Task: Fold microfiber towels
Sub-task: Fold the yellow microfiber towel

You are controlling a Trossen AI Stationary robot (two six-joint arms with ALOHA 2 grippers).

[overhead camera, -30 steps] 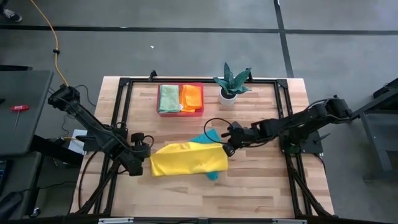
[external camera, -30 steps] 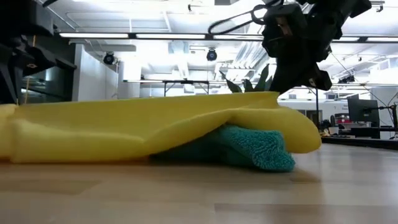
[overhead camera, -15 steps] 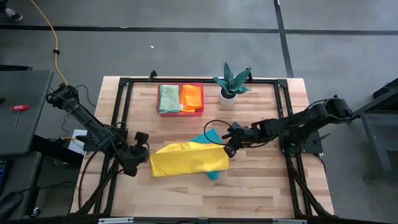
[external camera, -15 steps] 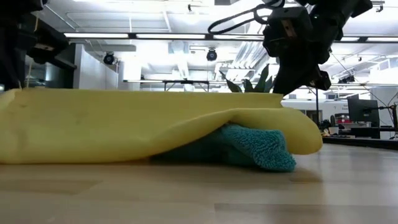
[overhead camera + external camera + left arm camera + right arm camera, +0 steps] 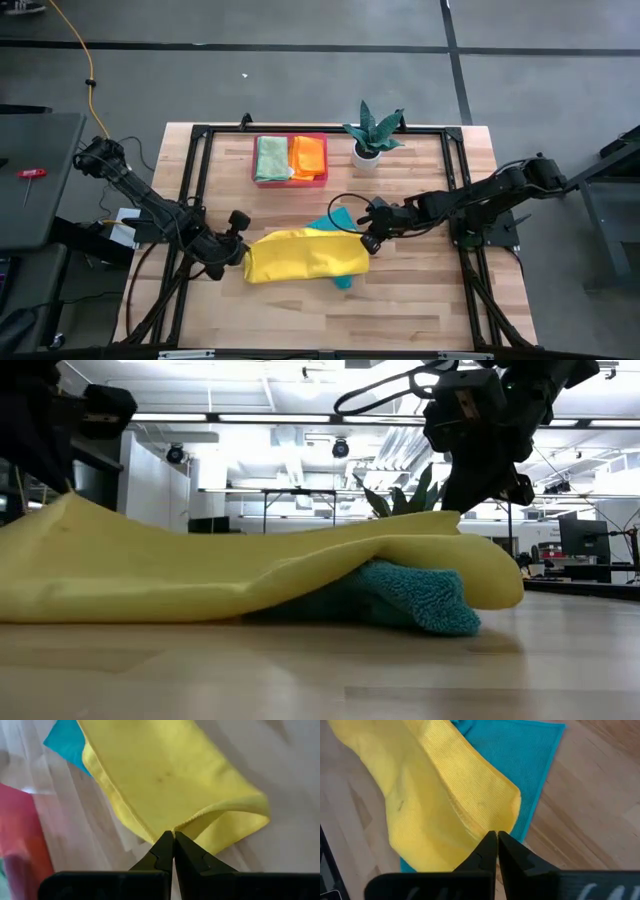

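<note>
A yellow microfiber towel [image 5: 303,256] lies folded lengthwise in the middle of the table. It drapes over a teal towel [image 5: 336,216], whose edge shows under it in the low view [image 5: 425,602]. My left gripper [image 5: 173,836] is shut on the yellow towel's left end. My right gripper [image 5: 497,836] is shut on its right end. A light green towel [image 5: 270,158] and an orange towel [image 5: 308,155] lie in the pink tray [image 5: 290,181] at the far side. My left gripper pinches the yellow towel's hemmed edge [image 5: 172,822] at its left end between the two fingertips, slanting down from the table's left. That end [image 5: 70,500] is raised to a peak clear of the table, and the cloth sags away from it. My right gripper pinches the yellow towel's upper layer at its right end [image 5: 487,822], slanting down from the table's right. This end [image 5: 440,518] is held above the teal towel. The fold below it [image 5: 495,585] hangs slack over the teal cloth.
A potted plant [image 5: 372,135] in a white pot stands right of the tray. A black frame [image 5: 320,128] runs around the table's edge. Bare wood lies near the front edge [image 5: 320,315].
My left gripper has risen and rolled about its own axis, shifting slightly toward the towel. The yellow towel's left end, drooped and rolled under a second ago, is now lifted into a peak. Its right end and my right gripper have stayed put.
</note>
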